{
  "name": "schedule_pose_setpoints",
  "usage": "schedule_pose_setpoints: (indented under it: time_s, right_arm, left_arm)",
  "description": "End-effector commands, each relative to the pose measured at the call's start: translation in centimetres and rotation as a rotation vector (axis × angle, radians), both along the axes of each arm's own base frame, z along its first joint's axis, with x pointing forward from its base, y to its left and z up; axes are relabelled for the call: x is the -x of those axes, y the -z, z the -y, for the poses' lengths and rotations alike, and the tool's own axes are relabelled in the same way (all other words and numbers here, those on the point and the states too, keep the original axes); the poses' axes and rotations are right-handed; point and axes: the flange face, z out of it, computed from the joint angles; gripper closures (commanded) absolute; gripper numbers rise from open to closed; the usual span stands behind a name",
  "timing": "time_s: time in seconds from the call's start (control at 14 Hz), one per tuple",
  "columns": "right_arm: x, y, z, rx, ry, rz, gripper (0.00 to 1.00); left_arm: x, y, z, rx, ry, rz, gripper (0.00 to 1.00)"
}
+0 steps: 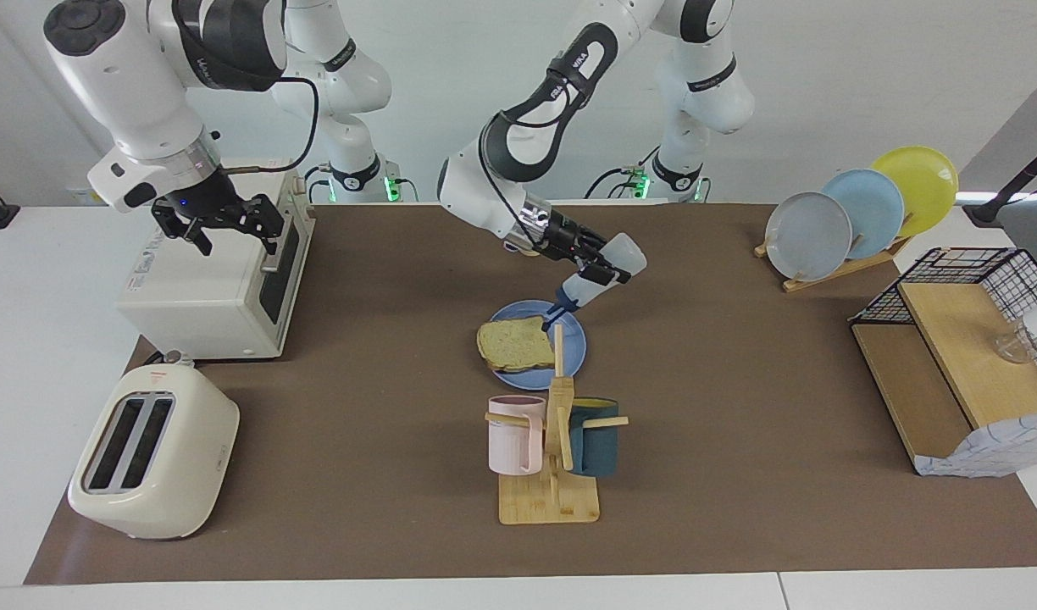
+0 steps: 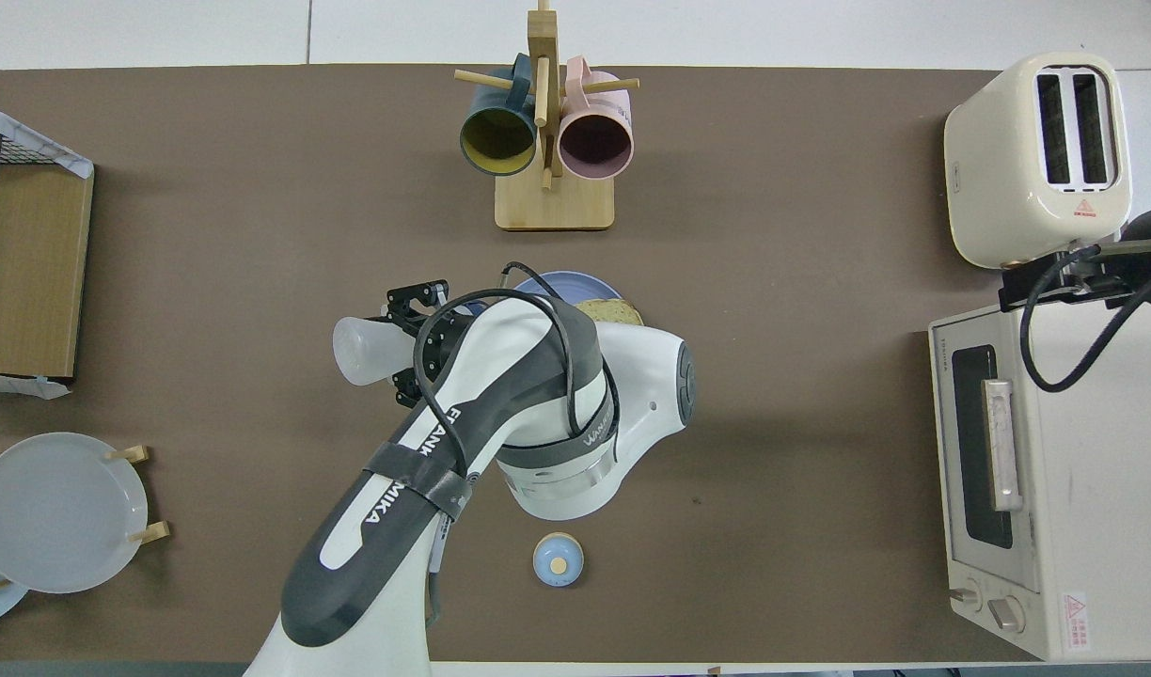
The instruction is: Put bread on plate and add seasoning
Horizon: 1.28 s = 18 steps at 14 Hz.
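Left gripper (image 1: 601, 273) clamps the seasoning (image 1: 601, 275) tilted cap-down over the plate (image 1: 574, 339) bearing the bread (image 1: 515, 343); right gripper (image 1: 222, 222) waits open above the toaster oven (image 1: 205, 292)

Probably lab: robot arms (image 1: 518, 152), staged kitchenware.

The left arm reaches in over the middle of the desk, its wrist bent downward and tilted; the left pincer (image 1: 599, 273) is clamped on the seasoning (image 1: 601, 272). The right arm waits raised near the desk's corner at its own end, the right pincer (image 1: 230, 227) spread wide and holding nothing.
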Motion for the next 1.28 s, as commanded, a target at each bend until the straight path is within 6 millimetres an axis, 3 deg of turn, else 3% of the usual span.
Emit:
schedule_pose_setpoints:
  time_s: [0.0,0.21,0.36,0.5,0.71,1.0,1.07,1.21]
  right_arm:
    - [0.4,-0.2,0.4,-0.006,0.018,-0.002,0.0]
    - [0.4,-0.3,0.3,-0.006,0.018,0.001,0.0]
    - [0.4,-0.2,0.3,-0.006,0.017,0.0,0.0]
    - [0.4,-0.2,0.3,-0.006,0.018,0.0,0.0]
    - [0.4,-0.2,0.3,-0.006,0.018,0.0,0.0]
    - [0.4,-0.3,0.3,-0.006,0.018,0.001,0.0]
    - [0.4,-0.2,0.3,-0.006,0.018,0.0,0.0]
    - [0.4,-0.3,0.3,-0.006,0.018,0.001,0.0]
  left_arm:
    - [2.4,-0.5,2.9,-0.013,0.055,0.008,1.0]
    - [5.5,-0.4,5.3,-0.006,0.082,-0.018,1.0]
    - [5.6,-0.3,5.4,0.0,0.085,-0.021,1.0]
    - [4.4,-0.3,4.7,0.009,0.078,-0.012,1.0]
    - [1.1,-0.2,2.0,0.038,0.036,0.001,1.0]
    - [-0.5,-0.5,0.2,0.126,-0.089,0.128,1.0]
    - [-1.2,-1.1,-0.3,0.188,-0.121,0.13,1.0]
    - [-3.4,-6.2,-4.5,0.368,-0.219,0.148,1.0]
